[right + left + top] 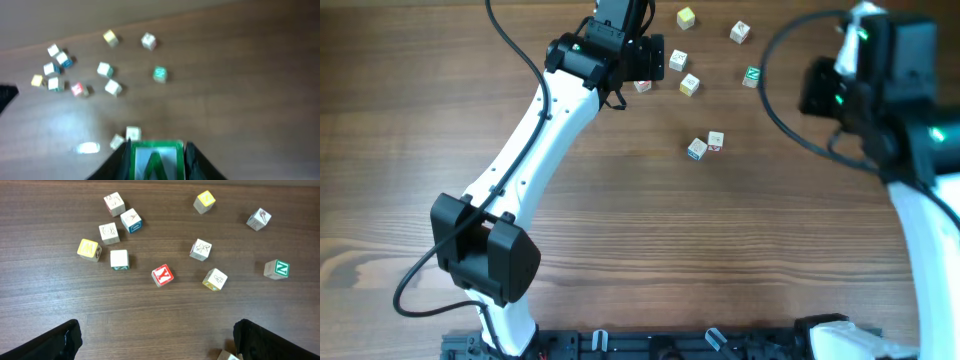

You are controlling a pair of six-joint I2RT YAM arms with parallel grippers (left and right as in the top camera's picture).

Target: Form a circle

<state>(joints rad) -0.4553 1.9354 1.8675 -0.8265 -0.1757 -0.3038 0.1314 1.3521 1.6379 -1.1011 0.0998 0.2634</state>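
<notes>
Right gripper (pixel 157 150) fingers clamp a green-framed letter cube (pixel 156 165); two pale cubes (pixel 132 133) lie just past the tips. Left gripper (pixel 157 342) fingers stand spread wide, holding nothing; a red Y cube (pixel 162 275) lies ahead of the gap, and the circle (pixel 110 232), five cubes huddled close, sits farther ahead, beyond the finger at the view's left

Left arm (pixel 535 130) extends diagonally from lower left to top centre, left gripper (pixel 157 340) spread wide. Right arm (pixel 920 230) occupies the right edge; right gripper (pixel 157 167) clamps a green-faced cube (pixel 155 152).
</notes>
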